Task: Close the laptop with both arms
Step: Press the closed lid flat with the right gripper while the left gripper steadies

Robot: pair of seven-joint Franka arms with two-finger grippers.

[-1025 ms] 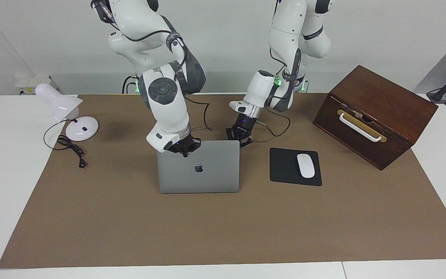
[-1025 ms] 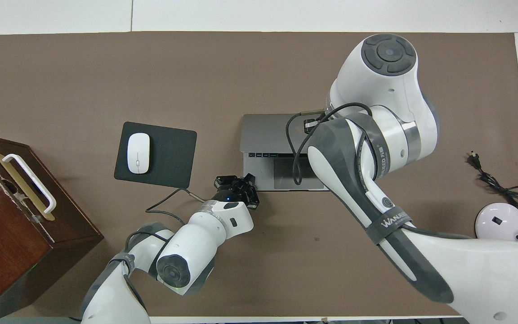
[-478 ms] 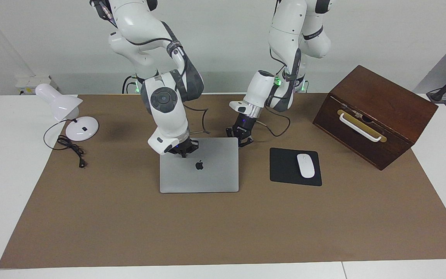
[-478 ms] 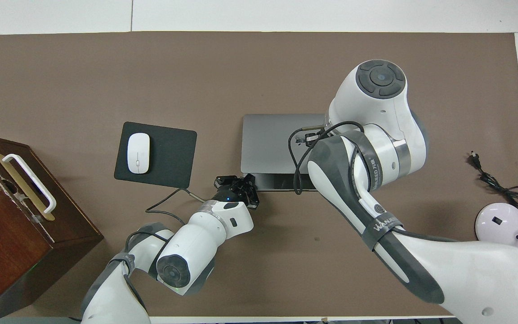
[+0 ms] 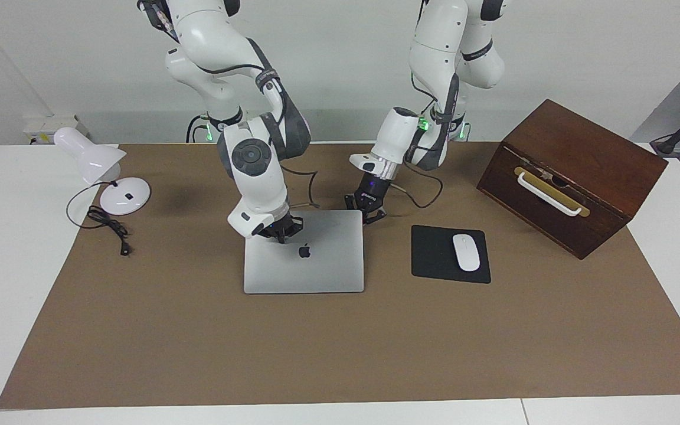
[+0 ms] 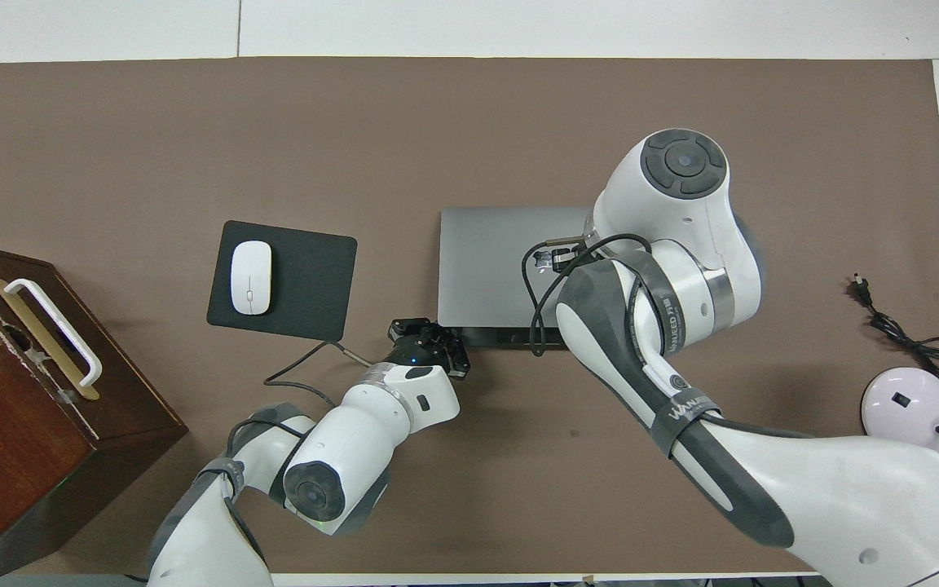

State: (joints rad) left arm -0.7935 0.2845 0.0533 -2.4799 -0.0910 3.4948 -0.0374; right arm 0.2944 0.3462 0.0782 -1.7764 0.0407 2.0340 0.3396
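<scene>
The silver-grey laptop (image 5: 316, 265) (image 6: 486, 261) lies mid-table with its lid down almost flat, logo up. In the overhead view a narrow dark strip of its base still shows along the edge nearest the robots. My right gripper (image 5: 281, 232) is shut, its tips pressing on the lid near its middle, on the side toward the right arm's end. From overhead, the arm's wrist hides it. My left gripper (image 5: 369, 213) (image 6: 430, 344) is shut and low at the laptop's near corner toward the left arm's end. I cannot tell whether it touches the laptop.
A black mousepad (image 5: 428, 254) with a white mouse (image 5: 466, 252) lies beside the laptop toward the left arm's end. A dark wooden box (image 5: 576, 159) with a white handle stands further that way. A white lamp (image 5: 104, 171) and its cable (image 5: 107, 227) sit at the right arm's end.
The lid has swung down toward the robots from steeply raised to nearly flat. My right gripper followed it down, staying on it. The left gripper has not moved.
</scene>
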